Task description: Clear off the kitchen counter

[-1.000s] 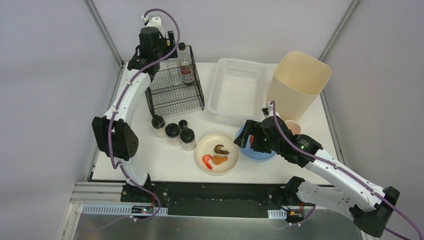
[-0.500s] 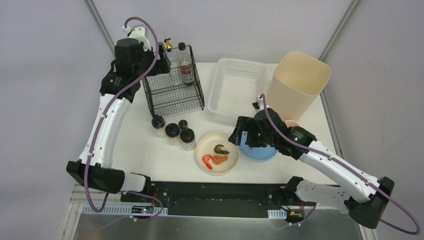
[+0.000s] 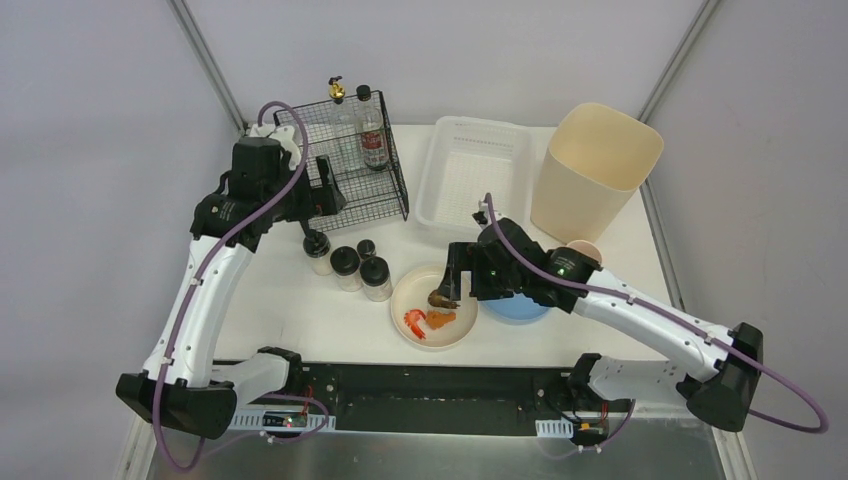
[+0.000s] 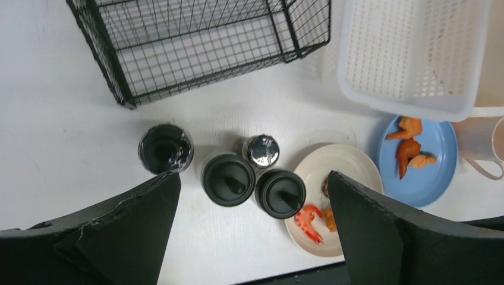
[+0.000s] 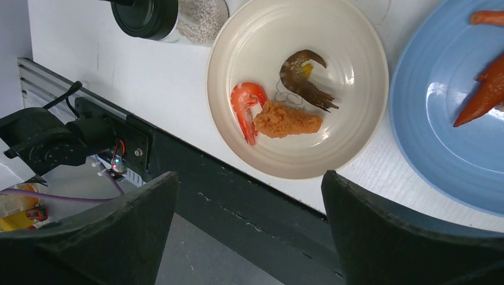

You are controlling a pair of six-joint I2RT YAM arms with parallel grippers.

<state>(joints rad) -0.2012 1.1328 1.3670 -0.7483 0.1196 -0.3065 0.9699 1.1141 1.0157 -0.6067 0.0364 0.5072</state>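
The white kitchen counter holds several black-lidded jars, a cream plate with shrimp and a fried piece, and a blue plate with orange food. My left gripper is open and empty, hovering by the wire basket's front, above the jars. My right gripper is open and empty above the cream plate. In the right wrist view the red shrimp lies beside the fried piece. The blue plate is at the right.
A black wire basket at the back left holds two bottles. A white slotted basket and a tall beige bin stand at the back right. A pink cup sits behind the blue plate.
My left arm came back from the rear of the wire basket toward the jars; a gold-capped bottle now stands in the basket. My right gripper moved left from the blue plate to the cream plate.
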